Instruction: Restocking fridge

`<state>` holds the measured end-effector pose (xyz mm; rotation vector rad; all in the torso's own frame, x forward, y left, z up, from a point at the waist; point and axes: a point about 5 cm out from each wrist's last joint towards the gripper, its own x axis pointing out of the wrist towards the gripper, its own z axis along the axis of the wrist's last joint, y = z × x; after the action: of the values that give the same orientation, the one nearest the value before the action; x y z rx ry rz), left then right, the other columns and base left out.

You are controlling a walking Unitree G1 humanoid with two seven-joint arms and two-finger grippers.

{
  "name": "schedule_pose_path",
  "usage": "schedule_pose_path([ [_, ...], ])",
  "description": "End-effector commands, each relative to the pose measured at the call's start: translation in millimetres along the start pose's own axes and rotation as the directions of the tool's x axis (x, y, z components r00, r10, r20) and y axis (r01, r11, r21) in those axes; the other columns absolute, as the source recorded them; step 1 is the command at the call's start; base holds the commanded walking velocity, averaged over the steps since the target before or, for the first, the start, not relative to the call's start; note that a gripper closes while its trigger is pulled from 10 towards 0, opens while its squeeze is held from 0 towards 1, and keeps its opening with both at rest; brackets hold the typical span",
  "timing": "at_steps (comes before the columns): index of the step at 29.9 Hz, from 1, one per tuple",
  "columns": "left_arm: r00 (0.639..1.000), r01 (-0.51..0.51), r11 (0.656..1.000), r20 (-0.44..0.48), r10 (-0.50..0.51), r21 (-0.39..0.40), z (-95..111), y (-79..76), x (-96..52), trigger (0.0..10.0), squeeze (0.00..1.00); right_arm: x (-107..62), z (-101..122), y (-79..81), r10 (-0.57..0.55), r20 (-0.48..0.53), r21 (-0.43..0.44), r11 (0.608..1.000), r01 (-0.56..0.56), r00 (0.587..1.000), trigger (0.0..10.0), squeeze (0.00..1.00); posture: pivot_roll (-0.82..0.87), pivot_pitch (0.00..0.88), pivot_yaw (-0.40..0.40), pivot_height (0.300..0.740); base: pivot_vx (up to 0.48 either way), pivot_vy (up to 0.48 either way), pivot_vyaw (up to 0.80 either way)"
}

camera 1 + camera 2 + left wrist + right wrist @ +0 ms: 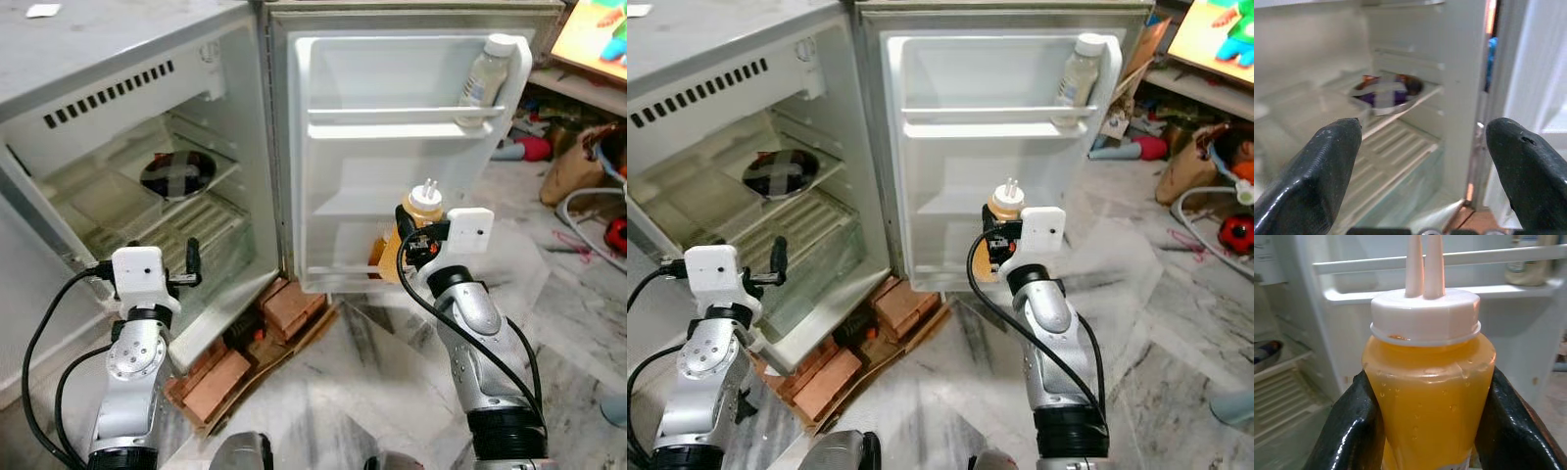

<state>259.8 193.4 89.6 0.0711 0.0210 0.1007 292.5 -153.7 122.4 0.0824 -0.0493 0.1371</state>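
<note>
My right gripper (404, 247) is shut on an orange squeeze bottle (1426, 396) with a white two-nozzle cap (424, 199), held upright in front of the open fridge door's lower shelf (345, 271). A pale bottle (484, 80) with a white lid stands in the door's upper shelf. My left gripper (186, 264) is open and carries nothing, hovering at the front of the fridge's interior. On the wire shelf (1400, 105) inside lies a dark plate of food (177, 173).
The small fridge (118, 117) stands on red bricks (284, 305) and cardboard on a marble floor. Bags, cables and toys clutter the floor at the right (583, 166). A screen (596, 34) sits at the top right.
</note>
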Motion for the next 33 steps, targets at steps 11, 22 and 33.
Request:
schedule_pose_path([
  [11, 1.000, 0.001, 1.000, 0.013, 0.000, -0.023, 4.0, -3.4, 0.7, 10.0, 0.00, 1.6, 5.3, -0.4, 0.020, 0.015, -0.014, 1.000, -0.019, 1.000, 10.0, 0.00, -0.01, 0.037, -0.015, 0.740, 0.259, 0.000, 0.00],
  [22, 1.000, -0.006, 1.000, 0.009, 0.006, -0.029, 3.1, -4.1, -0.3, 10.0, 0.00, 2.7, 5.8, 0.9, 0.032, 0.016, -0.012, 0.999, -0.032, 0.999, 10.0, 0.00, -0.01, 0.038, -0.020, 0.740, 0.245, 0.000, 0.18],
  [33, 1.000, -0.002, 1.000, 0.012, 0.002, -0.031, 3.8, -4.8, 0.7, 10.0, 0.00, 3.1, 5.2, 1.5, 0.033, 0.011, -0.006, 0.999, -0.032, 0.999, 10.0, 0.00, -0.01, 0.038, -0.018, 0.740, 0.244, 0.000, 0.00],
])
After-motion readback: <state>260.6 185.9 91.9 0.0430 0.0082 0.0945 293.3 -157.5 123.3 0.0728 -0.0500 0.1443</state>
